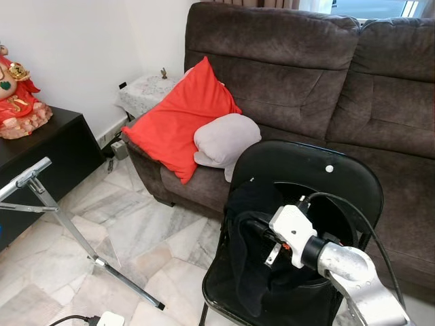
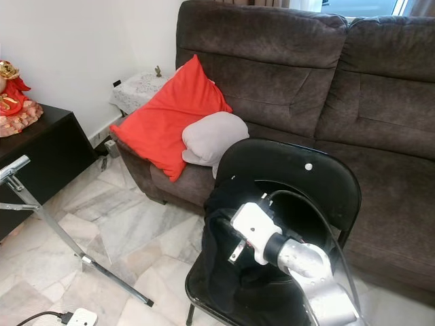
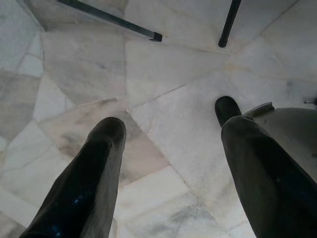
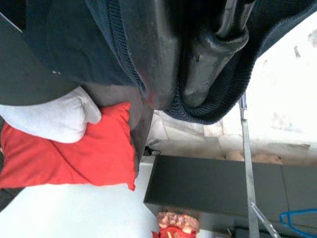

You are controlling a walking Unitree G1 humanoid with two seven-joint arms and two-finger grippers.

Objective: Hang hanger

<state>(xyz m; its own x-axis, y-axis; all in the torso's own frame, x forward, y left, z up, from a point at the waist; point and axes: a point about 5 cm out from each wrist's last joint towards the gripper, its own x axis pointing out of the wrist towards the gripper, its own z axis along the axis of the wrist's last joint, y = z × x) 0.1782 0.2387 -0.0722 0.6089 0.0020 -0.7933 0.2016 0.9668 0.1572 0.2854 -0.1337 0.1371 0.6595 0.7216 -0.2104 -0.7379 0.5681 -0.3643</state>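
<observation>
Your right gripper at the one black chair's backrest, jaws clamped on one dark garment, blue hanger beside the metal rack, left gripper jaws wide over open marble floor.

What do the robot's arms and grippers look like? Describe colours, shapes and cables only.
The right arm is a rounded silver metal tube ending in a black collar and a blocky white wrist housing. A thin black cable loops from that housing back along the arm. The left gripper has two long, glossy black fingers, thick and rounded at the tips.
</observation>
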